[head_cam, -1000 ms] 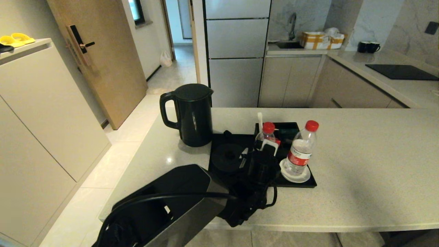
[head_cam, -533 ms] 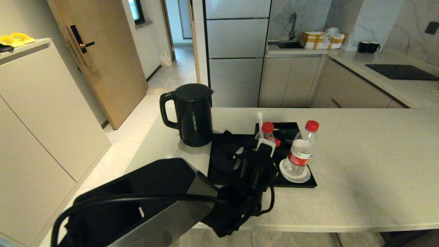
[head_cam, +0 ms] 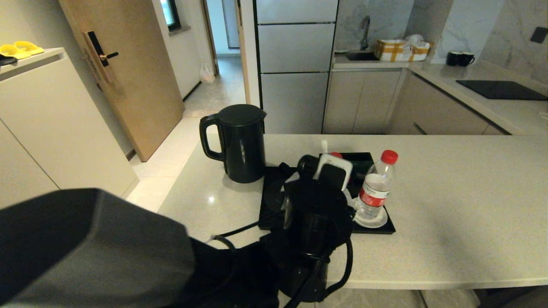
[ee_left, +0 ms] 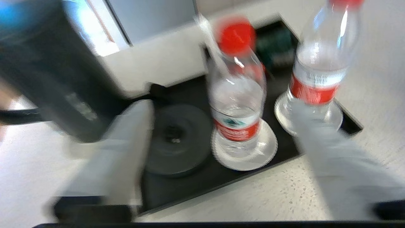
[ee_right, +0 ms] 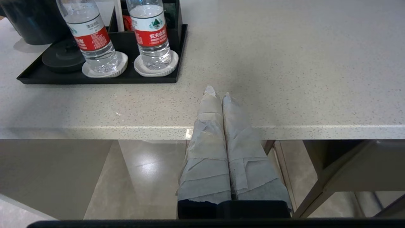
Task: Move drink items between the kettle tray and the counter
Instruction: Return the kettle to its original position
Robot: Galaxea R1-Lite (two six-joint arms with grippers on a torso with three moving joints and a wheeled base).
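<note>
Beige speckled stone forms the counter, glossy, with a thick straight near edge. Toward its left part a black tray is set, with a round kettle base at its left and two white saucers at its right. One bottle is seen upright on the right saucer; a second bottle stands on the left saucer, mostly hidden in the head view by the left arm. The kettle is placed on the counter just left of the tray, off its base. The left gripper is held over the tray's near edge, its fingers spread wide with the left bottle between and beyond them, untouched. The right gripper is parked at the counter's near edge, well right of the tray, its taped fingers pressed together on nothing. Beyond the counter, a wooden door, pale cabinets, a sink and a far counter with a black hob are visible.
</note>
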